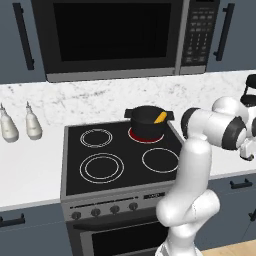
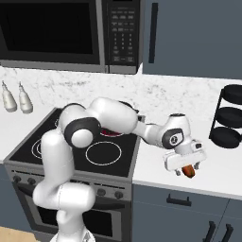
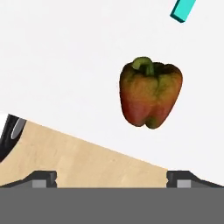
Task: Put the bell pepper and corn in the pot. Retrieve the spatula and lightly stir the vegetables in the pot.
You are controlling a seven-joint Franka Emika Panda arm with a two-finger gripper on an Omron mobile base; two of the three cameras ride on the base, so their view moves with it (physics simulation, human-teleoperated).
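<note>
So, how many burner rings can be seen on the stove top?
3 white rings show: back left, front left and front right. The back right burner glows red under the pot, so its ring is mostly hidden.

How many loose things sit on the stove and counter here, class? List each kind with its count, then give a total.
Pots, with the corn inside: 1
Corn cobs: 1
Bell peppers, on the counter below the tool: 1
White bottles: 2
Black tiered racks: 1
Turquoise sticks, likely the spatula handle: 1
Total: 7
</note>
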